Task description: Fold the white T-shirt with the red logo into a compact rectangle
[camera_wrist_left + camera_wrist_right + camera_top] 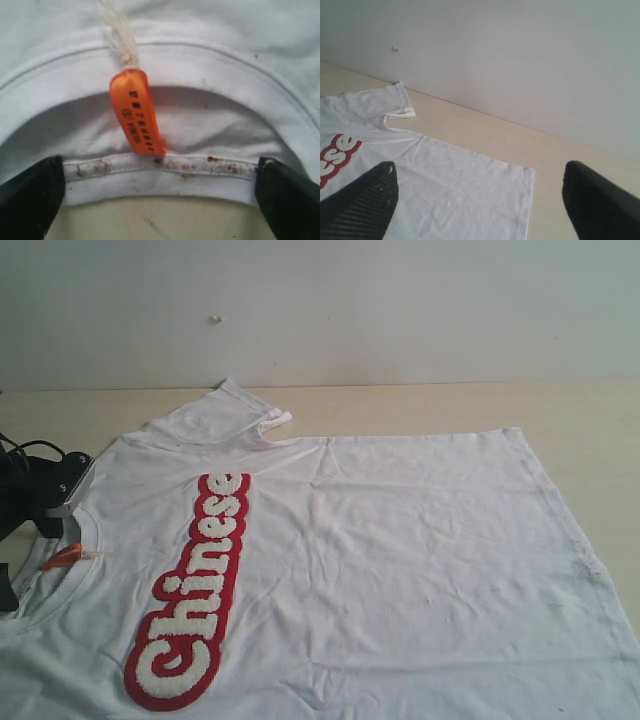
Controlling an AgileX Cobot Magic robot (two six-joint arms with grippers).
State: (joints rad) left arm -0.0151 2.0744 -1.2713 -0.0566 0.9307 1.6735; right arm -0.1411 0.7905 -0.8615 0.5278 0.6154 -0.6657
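Observation:
The white T-shirt point(400, 570) lies spread flat on the table, collar point(60, 580) at the left and hem at the right. The red logo point(195, 590) runs across its chest, facing up. My left gripper point(55, 490) is at the collar. In the left wrist view it point(160, 200) stands open, its black fingers point(30, 195) on either side of the collar's back rim point(160, 177), beside the orange neck tag point(136, 112). My right gripper point(480, 200) is open and empty, held high and pointing toward the wall. It is outside the exterior view.
The light wooden table point(400, 405) ends at a plain white wall point(320, 310) behind the shirt. The far sleeve point(220, 410) lies spread toward the wall. Bare tabletop shows beyond the hem at the right point(600, 470).

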